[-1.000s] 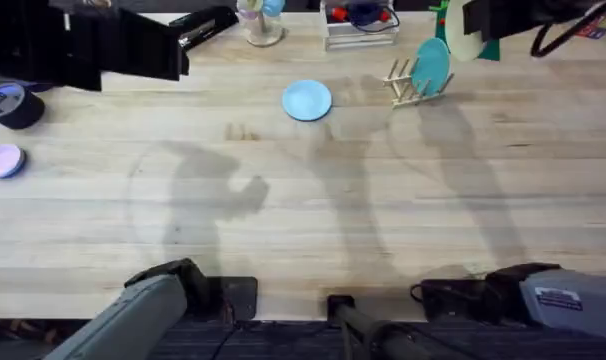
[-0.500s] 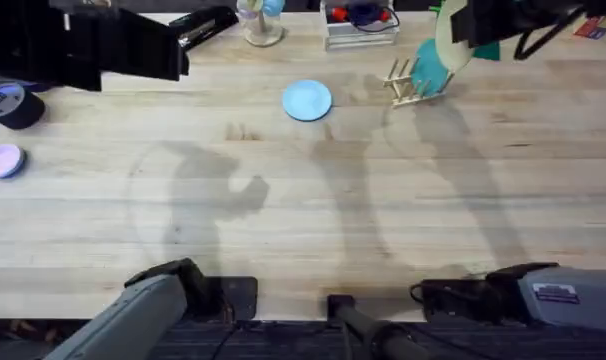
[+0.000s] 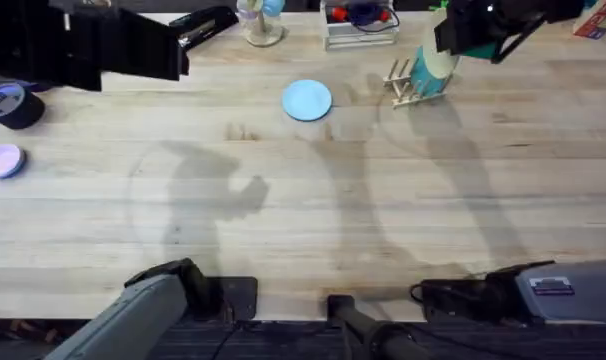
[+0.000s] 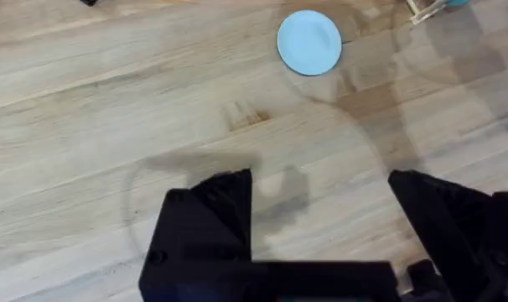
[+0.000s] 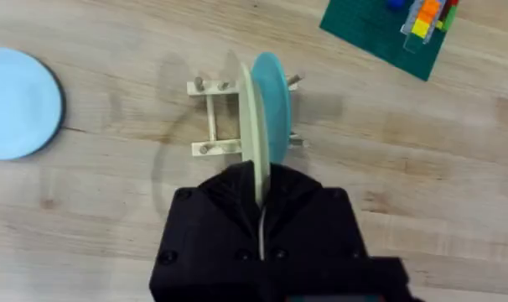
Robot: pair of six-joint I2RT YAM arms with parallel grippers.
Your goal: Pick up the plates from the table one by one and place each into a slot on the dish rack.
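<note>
Grainy matt wooden table [image 3: 303, 200], pale wooden dish rack [image 5: 214, 117], smooth plastic plates [image 4: 309, 42]

R arm reaches far fwd, right gripper [image 5: 261, 197] jaws pinched shut. L arm raised, left gripper [image 4: 321, 189] jaws spread wide.

A pink disc [image 3: 3, 160] is lying at nine o'clock, a tape roll [image 3: 11, 104] sitting beside it at ten; a green mat [image 5: 386, 33] is carrying coloured blocks [image 5: 423, 17].
</note>
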